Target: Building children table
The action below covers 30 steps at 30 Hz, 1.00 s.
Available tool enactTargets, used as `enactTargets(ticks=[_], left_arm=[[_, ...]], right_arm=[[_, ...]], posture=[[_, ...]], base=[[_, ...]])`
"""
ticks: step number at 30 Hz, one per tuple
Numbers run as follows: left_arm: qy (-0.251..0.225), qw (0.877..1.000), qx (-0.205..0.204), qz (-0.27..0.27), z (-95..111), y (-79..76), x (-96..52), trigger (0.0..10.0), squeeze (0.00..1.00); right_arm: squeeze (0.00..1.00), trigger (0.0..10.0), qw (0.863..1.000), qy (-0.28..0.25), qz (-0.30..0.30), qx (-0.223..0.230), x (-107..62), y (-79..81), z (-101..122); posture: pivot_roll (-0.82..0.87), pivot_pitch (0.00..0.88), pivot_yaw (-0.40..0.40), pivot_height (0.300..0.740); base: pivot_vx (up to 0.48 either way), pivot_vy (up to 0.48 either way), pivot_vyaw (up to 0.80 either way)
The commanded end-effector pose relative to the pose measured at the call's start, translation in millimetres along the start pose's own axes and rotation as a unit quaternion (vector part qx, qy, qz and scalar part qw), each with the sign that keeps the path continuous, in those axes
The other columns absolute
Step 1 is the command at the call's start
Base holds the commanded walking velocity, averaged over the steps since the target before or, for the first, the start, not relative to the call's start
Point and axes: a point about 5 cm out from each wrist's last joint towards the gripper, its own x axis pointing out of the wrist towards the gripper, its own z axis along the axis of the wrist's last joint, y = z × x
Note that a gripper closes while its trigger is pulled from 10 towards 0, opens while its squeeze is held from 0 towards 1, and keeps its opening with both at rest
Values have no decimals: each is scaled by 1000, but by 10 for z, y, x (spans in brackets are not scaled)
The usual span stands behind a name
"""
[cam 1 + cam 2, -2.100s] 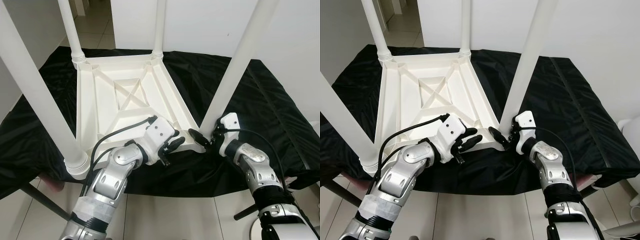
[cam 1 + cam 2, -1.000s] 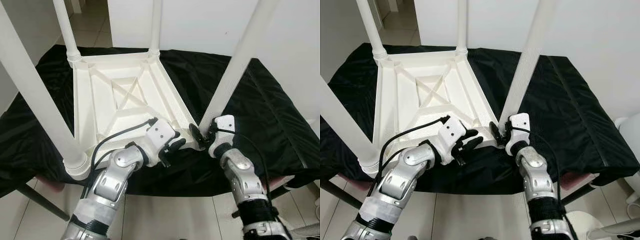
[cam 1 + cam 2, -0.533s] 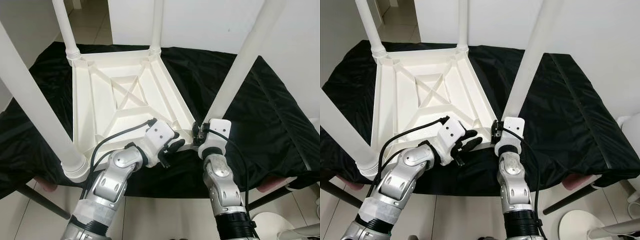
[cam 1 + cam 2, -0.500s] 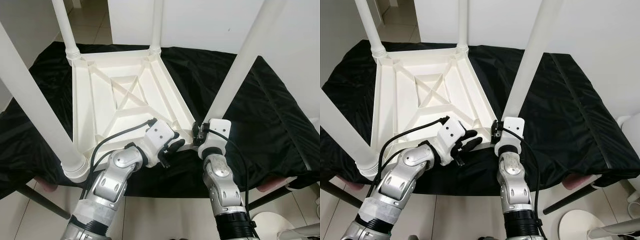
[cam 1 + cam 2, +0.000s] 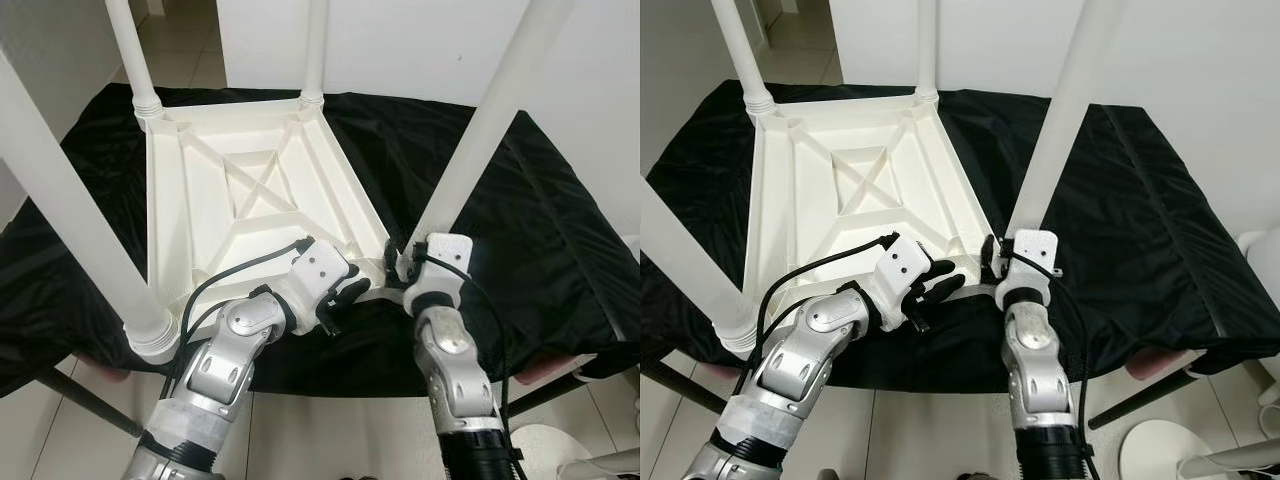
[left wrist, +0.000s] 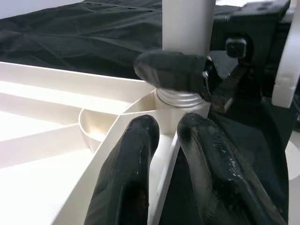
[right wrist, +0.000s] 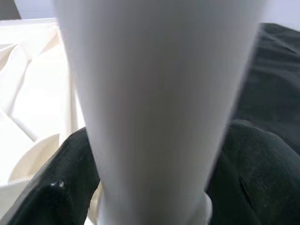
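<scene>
I had the white children's table [image 5: 250, 200] lying upside down on the black-draped counter [image 5: 520, 230], legs up, so they could be screwed in. At the 5 o'clock corner my right gripper [image 7: 150, 187] had its fingers clasped round the near-right leg [image 5: 480, 130] to turn it. The left gripper [image 6: 164, 159], fingers nearly together and empty, straddled the frame edge to steady it. Its wrist camera showed the leg's threaded collar [image 6: 183, 97], which the head cameras couldn't.

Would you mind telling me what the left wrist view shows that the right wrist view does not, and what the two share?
Left wrist view: the left gripper straddling the white tabletop's rim, and the ribbed collar where the leg meets its corner socket. Right wrist view: the leg up close, between the right gripper's fingers. Both: that leg, the upturned tabletop and the black cloth.
</scene>
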Motion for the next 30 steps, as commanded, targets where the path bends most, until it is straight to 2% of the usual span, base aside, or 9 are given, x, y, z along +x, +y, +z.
enactTargets(ticks=[1, 2, 4, 14, 21, 25, 28, 29, 30], left_arm=[[5, 1000, 1, 29, -17, 4, -3, 10000, 0], [5, 1000, 2, 30, -17, 6, -2, 10000, 0], [4, 999, 2, 32, -14, 18, 2, 10000, 0], [3, 999, 4, 35, -4, 36, 5, 10000, 0], [1, 999, 7, 32, 10, 48, 29, 10000, 0], [-1, 999, 10, 31, 19, 55, 33, 10000, 0], [-1, 999, 10, 31, 20, 58, 33, 10000, 0], [-1, 999, 10, 32, 23, 63, 33, 10000, 0], [-1, 999, 10, 32, 23, 63, 33, 10000, 0]], right_arm=[[1000, 10000, 1000, -2, 10, -4, -22, 1, -4], [1000, 10000, 1000, -3, 13, -13, -25, -20, -7], [27, 10000, 999, 3, 43, -20, -27, -66, -49], [0, 10000, 986, -15, 159, -48, 72, -216, -5], [0, 10000, 961, -10, 252, -112, 240, -338, 29], [0, 10000, 944, 0, 305, -130, 282, -346, 29], [0, 10000, 938, 5, 318, -134, 291, -356, 21], [0, 9216, 933, 13, 331, -141, 306, -374, 1], [0, 9216, 933, 13, 331, -141, 306, -374, 1]], posture=[[12, 82, -35, 740], [13, 82, -36, 740], [15, 78, -39, 740], [17, 73, -37, 740], [17, 67, -29, 740], [17, 64, -28, 740], [19, 63, -28, 740], [21, 61, -30, 740], [21, 61, -30, 740]], base=[[0, 0, 0], [0, 0, 0], [0, 0, 0], [0, 0, 0], [0, 0, 0], [0, 0, 0], [0, 0, 0], [0, 0, 0], [0, 0, 0]])
